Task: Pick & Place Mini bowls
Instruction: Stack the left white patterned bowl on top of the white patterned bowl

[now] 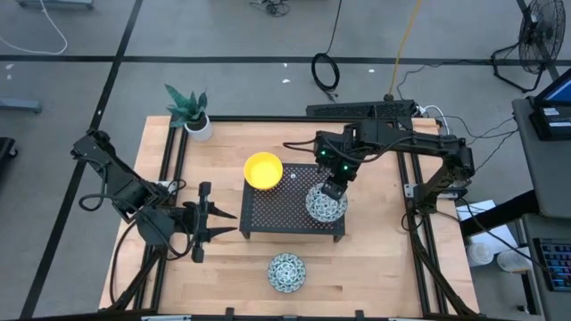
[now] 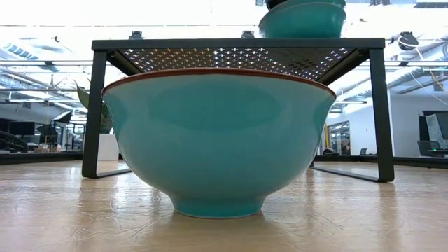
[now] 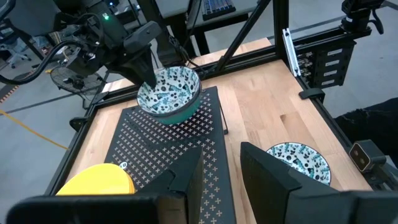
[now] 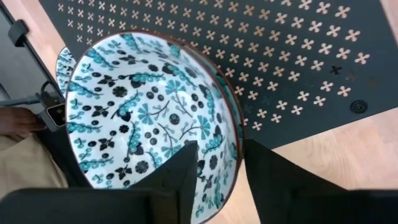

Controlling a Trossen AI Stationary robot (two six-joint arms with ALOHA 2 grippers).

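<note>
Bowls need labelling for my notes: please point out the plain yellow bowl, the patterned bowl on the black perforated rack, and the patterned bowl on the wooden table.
Plain yellow bowl (image 1: 263, 169), high view, its inside.
Patterned bowl on the rack (image 3: 168, 92), left wrist view, its patterned inside.
Patterned bowl on the table (image 1: 286, 272), high view, its centre.

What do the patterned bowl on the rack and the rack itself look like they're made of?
The patterned bowl looks like glazed ceramic: glossy teal outside, printed white inside, thin reddish rim. The rack appears to be dark matte metal, a flat sheet perforated with small cross-shaped holes on thin bent legs. Neither is certain from looks alone.
</note>
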